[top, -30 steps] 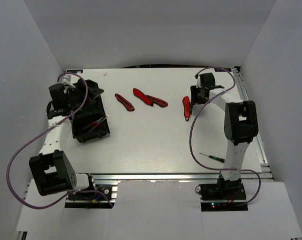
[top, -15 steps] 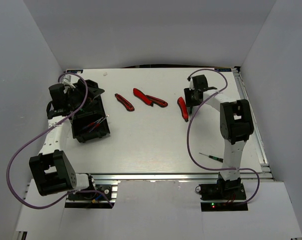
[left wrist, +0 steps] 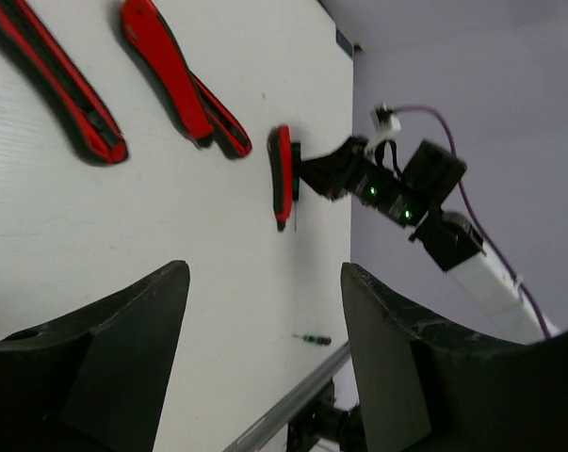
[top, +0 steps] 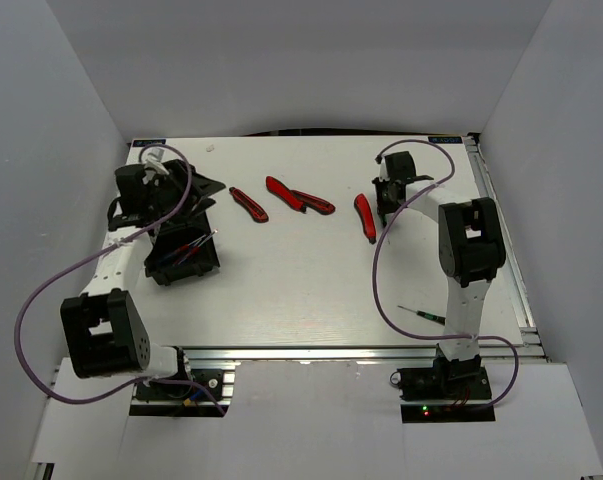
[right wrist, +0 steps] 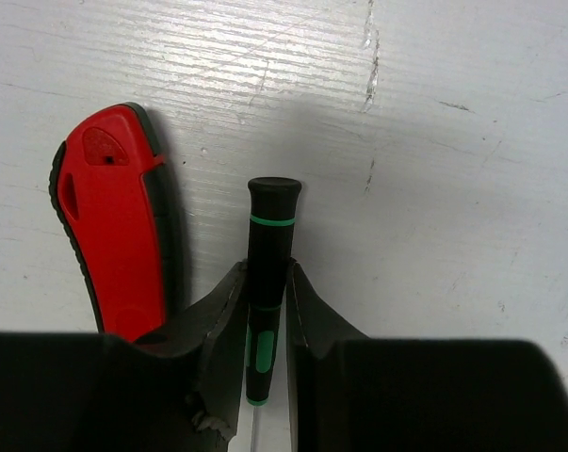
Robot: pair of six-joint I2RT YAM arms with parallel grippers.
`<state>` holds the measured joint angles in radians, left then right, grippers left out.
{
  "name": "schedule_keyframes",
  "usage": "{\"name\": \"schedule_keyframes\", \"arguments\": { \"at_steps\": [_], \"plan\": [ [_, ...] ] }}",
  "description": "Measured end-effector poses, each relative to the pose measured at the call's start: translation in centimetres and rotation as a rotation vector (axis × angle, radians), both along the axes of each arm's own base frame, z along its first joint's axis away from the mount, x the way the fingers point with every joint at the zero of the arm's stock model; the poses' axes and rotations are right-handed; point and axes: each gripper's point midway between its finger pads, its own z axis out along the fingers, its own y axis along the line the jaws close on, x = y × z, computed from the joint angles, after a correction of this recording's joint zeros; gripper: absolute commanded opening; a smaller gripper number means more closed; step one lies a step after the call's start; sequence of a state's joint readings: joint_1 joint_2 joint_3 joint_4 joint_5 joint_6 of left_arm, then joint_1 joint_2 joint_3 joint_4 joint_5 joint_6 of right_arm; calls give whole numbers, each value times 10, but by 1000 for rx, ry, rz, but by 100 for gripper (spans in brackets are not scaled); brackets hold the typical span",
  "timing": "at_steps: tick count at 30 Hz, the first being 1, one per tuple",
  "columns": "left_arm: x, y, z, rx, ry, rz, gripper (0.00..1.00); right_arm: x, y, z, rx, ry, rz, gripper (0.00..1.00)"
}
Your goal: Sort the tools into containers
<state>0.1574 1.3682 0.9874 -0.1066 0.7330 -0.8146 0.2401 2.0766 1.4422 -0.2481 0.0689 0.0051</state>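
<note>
Since the right pincer (right wrist: 265, 282) pinches the thin black-green screwdriver (right wrist: 270, 235) toward 1 o'clock of the worktop (top: 301, 290), I think it may slip out. The red knife (right wrist: 114, 217), close at its 9 o'clock, could be dragged.

Even bright light, soft shadows, sharp.

Red knife (right wrist: 114, 226) beside screwdriver (right wrist: 272, 217) in right claw (right wrist: 265, 287)

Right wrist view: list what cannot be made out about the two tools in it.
- Black-green screwdriver: tip cut off at the bottom edge, between the jaws.
- Red knife: lower end hidden behind the right gripper's dark body.
- Top external view: screwdriver hidden under that gripper.
</note>
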Motion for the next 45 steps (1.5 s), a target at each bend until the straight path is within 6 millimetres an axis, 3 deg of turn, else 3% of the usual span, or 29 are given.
{"name": "schedule_keyframes", "arguments": {
  "at_steps": [3, 9, 18, 24, 32, 40, 45],
  "plan": [
    [-1, -36, -11, -23, 24, -103, 72, 0, -1, 1, 10, 2, 2, 0],
    [-13, -117, -40, -66, 98, -304, 72, -17, 9, 14, 124, 28, 68, 0],
    [-7, -194, -46, -96, 96, -462, 72, -52, 59, 100, 452, -49, 248, 0],
    [-9, -230, -43, -122, 85, -528, 72, -72, 83, 124, 658, -9, 245, 0],
    [-10, -268, -33, -141, 55, -598, 72, -68, 103, 153, 842, -3, 223, 0],
    [-14, -288, -36, -145, 61, -631, 69, -71, 123, 175, 945, 3, 234, 0],
    [-12, -292, -40, -147, 70, -633, 61, -80, 134, 190, 983, 0, 256, 0]
  ]
}}
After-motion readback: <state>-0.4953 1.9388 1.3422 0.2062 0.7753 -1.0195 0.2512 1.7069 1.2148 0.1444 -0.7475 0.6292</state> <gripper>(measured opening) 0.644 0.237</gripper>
